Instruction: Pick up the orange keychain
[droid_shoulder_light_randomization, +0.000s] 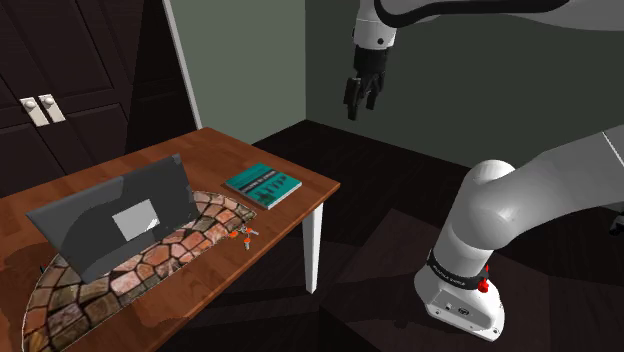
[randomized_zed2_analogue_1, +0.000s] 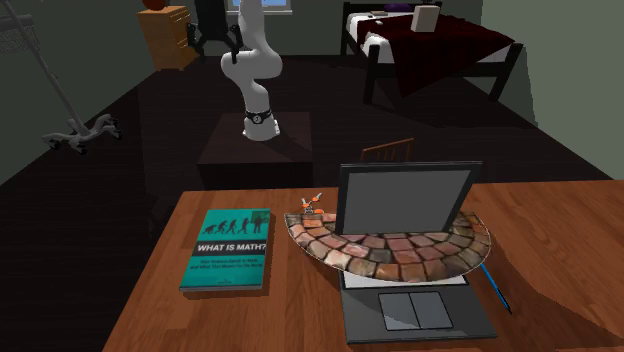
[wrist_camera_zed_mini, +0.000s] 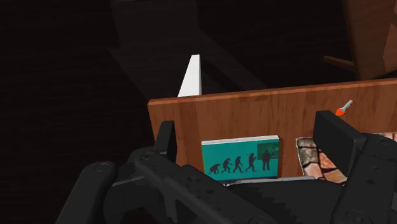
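Desk scene with the arm held off the table. The wooden table (droid_shoulder_light_randomization: 205, 150) carries an open grey laptop (droid_shoulder_light_randomization: 120, 215) standing on a half-round mat (droid_shoulder_light_randomization: 190, 242) with a stone-paving pattern. A teal book (droid_shoulder_light_randomization: 263, 184) lies flat beside the mat, toward the table's corner with the white leg (droid_shoulder_light_randomization: 313, 250). The orange keychain (droid_shoulder_light_randomization: 243, 236), a small orange piece with pale metal parts, lies on the tabletop at the mat's straight rim, near the table's front edge in the shoulder view. In the second exterior view the keychain (randomized_zed2_analogue_1: 313, 207) sits between the book (randomized_zed2_analogue_1: 228, 248) and the laptop's screen (randomized_zed2_analogue_1: 405, 200), at the end of the mat (randomized_zed2_analogue_1: 400, 248); whether it rests on the rim or just beside it cannot be told. A blue pen (randomized_zed2_analogue_1: 495, 285) lies at the mat's other end. The black gripper (droid_shoulder_light_randomization: 361, 103) hangs high over the dark floor, beyond the table's corner and well apart from the keychain, pointing downward. In the wrist view the gripper (wrist_camera_zed_mini: 249, 130) has its two fingers standing apart with nothing between them but the distant table (wrist_camera_zed_mini: 191, 121); the book (wrist_camera_zed_mini: 240, 158) shows in the gap, and the keychain (wrist_camera_zed_mini: 343, 108) lies past one finger, near the table's far edge. The arm's dark stand (randomized_zed2_analogue_1: 255, 150) sits on the floor behind the table.
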